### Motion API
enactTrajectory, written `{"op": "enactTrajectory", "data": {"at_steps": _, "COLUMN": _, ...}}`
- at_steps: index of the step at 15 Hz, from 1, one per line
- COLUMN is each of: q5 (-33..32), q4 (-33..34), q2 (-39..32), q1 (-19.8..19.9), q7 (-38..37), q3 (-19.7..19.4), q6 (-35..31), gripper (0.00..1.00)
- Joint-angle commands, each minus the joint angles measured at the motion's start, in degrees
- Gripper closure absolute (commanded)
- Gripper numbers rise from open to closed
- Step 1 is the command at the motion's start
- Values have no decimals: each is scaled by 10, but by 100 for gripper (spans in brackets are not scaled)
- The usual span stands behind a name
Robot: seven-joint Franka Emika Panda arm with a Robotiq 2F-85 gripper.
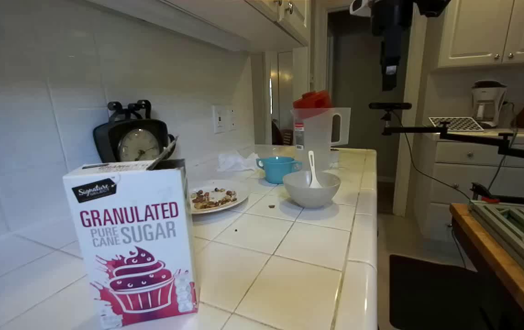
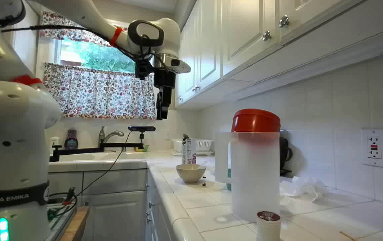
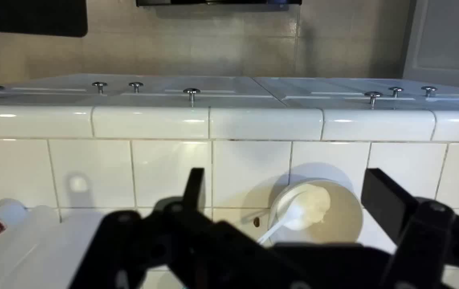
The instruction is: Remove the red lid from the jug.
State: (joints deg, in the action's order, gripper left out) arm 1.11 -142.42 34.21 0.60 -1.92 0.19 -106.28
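The red lid [image 1: 313, 100] sits tilted on top of the jug [image 1: 320, 130] in an exterior view. In an exterior view the lid [image 2: 255, 120] rests in the mouth of the tall translucent jug [image 2: 255, 174], its lower part showing through the wall. In the wrist view part of the jug [image 3: 48, 245] shows blurred at the lower left; the lid is out of view there. My gripper [image 3: 285, 188] is open and empty, high above the counter and the bowl. The gripper also shows in both exterior views [image 1: 389, 82] [image 2: 162, 113], apart from the jug and lid.
A whitish bowl [image 3: 343, 212] with a white spoon [image 3: 289, 214] stands near the jug. A blue cup [image 1: 278, 169], a plate of nuts [image 1: 243, 197], a sugar box [image 1: 133, 247] and a small white pod [image 2: 268, 226] are on the counter. Cabinets [image 2: 248, 36] hang above.
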Motion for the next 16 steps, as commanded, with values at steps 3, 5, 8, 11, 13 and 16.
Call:
{"op": "enactTrajectory", "data": {"at_steps": 3, "q5": 0, "q4": 1, "q2": 0, "q1": 0, "q7": 0, "q3": 0, "q6": 1, "gripper": 0}}
{"op": "enactTrajectory", "data": {"at_steps": 5, "q5": 0, "q4": 1, "q2": 0, "q1": 0, "q7": 0, "q3": 0, "q6": 1, "gripper": 0}}
{"op": "enactTrajectory", "data": {"at_steps": 8, "q5": 0, "q4": 1, "q2": 0, "q1": 0, "q7": 0, "q3": 0, "q6": 1, "gripper": 0}}
{"op": "enactTrajectory", "data": {"at_steps": 11, "q5": 0, "q4": 1, "q2": 0, "q1": 0, "q7": 0, "q3": 0, "q6": 1, "gripper": 0}}
{"op": "enactTrajectory", "data": {"at_steps": 13, "q5": 0, "q4": 1, "q2": 0, "q1": 0, "q7": 0, "q3": 0, "q6": 1, "gripper": 0}}
{"op": "enactTrajectory", "data": {"at_steps": 16, "q5": 42, "q4": 8, "q2": -4, "q1": -4, "q7": 2, "q3": -18, "q6": -20, "gripper": 0}}
